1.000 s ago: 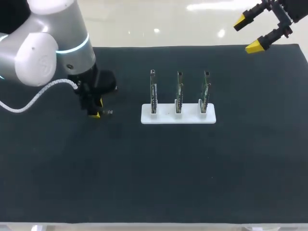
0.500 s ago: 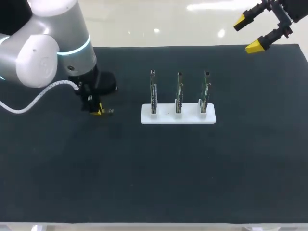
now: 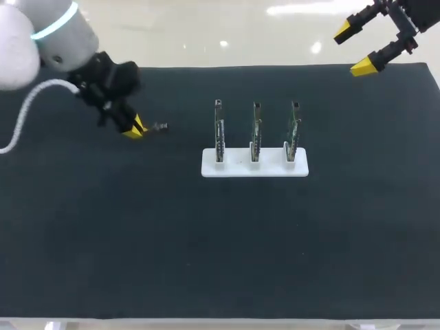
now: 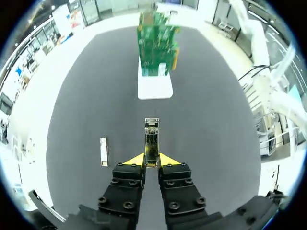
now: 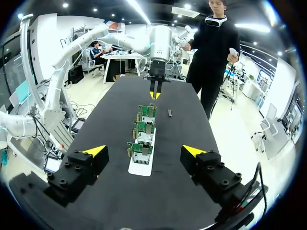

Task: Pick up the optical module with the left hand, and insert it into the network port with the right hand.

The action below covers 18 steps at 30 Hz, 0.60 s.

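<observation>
My left gripper (image 3: 135, 128) is shut on the optical module (image 3: 159, 126), a thin metal bar that sticks out past the yellow tips toward the boards. In the left wrist view the module (image 4: 151, 138) sits between the fingers of the gripper (image 4: 152, 161), held above the black mat. Three upright green circuit boards (image 3: 256, 130) with the network ports stand in a white base (image 3: 254, 167) at mid table. My right gripper (image 3: 359, 48) hangs open and empty over the far right corner, and the boards (image 5: 140, 138) lie ahead of it (image 5: 144, 151).
A second module (image 4: 103, 151) lies flat on the mat beside my left gripper, also visible in the right wrist view (image 5: 169, 112). The black mat (image 3: 220, 240) covers the whole table.
My left gripper closed on the module, then lifted it off the mat. The right arm has not moved.
</observation>
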{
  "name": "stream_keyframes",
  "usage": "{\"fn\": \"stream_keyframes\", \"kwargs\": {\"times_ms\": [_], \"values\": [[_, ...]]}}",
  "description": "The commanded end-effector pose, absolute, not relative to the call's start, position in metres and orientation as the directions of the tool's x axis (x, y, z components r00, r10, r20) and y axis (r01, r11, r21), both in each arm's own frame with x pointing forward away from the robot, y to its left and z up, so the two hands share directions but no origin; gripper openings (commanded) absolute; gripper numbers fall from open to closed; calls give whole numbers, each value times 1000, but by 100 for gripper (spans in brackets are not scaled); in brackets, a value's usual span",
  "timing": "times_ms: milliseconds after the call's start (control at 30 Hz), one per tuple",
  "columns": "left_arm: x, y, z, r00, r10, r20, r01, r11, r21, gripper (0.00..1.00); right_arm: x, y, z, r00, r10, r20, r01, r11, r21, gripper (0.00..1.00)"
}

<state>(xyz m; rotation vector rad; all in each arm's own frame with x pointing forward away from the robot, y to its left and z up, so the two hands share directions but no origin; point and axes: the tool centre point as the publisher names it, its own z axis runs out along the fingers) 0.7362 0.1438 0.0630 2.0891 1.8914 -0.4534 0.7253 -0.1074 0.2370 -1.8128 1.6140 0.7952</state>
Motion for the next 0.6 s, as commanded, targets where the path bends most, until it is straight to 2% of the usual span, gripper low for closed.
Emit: {"fn": "stream_keyframes", "kwargs": {"times_ms": [33,500,600], "values": [[730,154,73,100,818,-566,993,-119,4,0,726,-107,237,91,-649,-755,-994,-101,-32,100],[726,144,108,135,573,-809,980,-200,22,0,726,-107,237,91,-649,-755,-994,-101,-32,100],[725,143,115,114,603,-790,978,-209,-19,0,726,-107,237,91,-649,-755,-994,-101,-32,100]]}}
